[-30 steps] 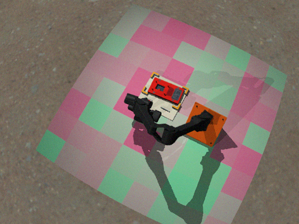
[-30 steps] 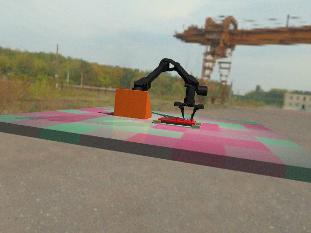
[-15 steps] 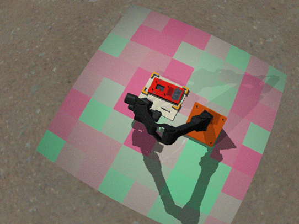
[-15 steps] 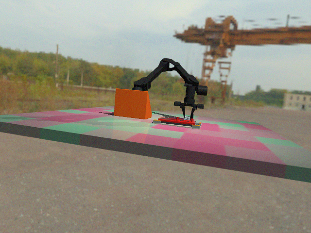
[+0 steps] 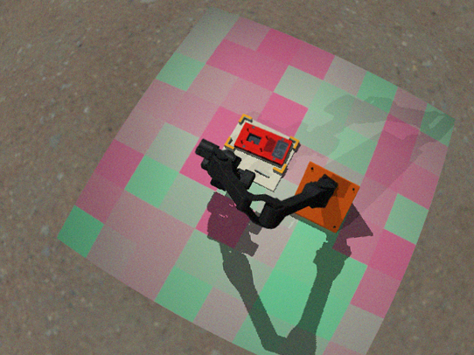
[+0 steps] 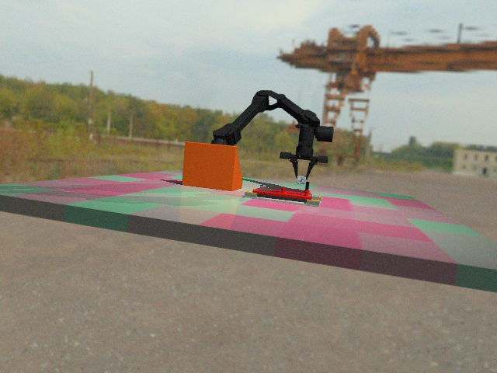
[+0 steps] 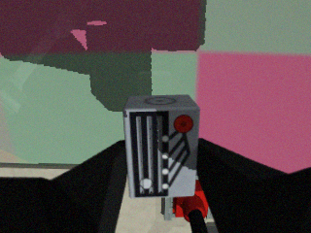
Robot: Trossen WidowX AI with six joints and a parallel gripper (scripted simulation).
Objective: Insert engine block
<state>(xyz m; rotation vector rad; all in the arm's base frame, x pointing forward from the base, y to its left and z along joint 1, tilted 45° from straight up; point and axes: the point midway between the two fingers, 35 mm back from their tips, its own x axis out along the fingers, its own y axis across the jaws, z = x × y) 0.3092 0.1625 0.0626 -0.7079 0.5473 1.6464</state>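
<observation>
- Wrist view: block (image 7: 161,146) fills the centre, a small grey box pinched on its two flat side faces by the dark fingers, one each side. Jaws stand at a middling gap, shut on the block.
- Face toward camera carries pale vertical bars, a row of white dots and a red round button; top face has a faint ring mark. Which face counts as the slot side I cannot tell from here.
- Exterior view: gripper (image 6: 302,179) hangs point-down with the block just above the red body (image 6: 283,193), clear of the mat (image 6: 256,224). Block is off the ground, beside the body's near end and not over the opening.
- Top view: the arm hides the block; the body (image 5: 262,143) lies on a pale tray (image 5: 260,172) with yellow corner pieces, dark openings visible in its top.
- Handling, judged: looks rigid and small, likely light; hard flat sides should take a firm squeeze without damage. Smooth faces could let it twist or slip if pushed off-axis.
- Hold point: the present side-face pinch, roughly mid-height, seems sound; it leaves the bottom free to enter the opening.
- Risk: fingers straddling the block may foul the opening's rim near full depth; a red post (image 7: 190,206) below sits near the right finger.
</observation>
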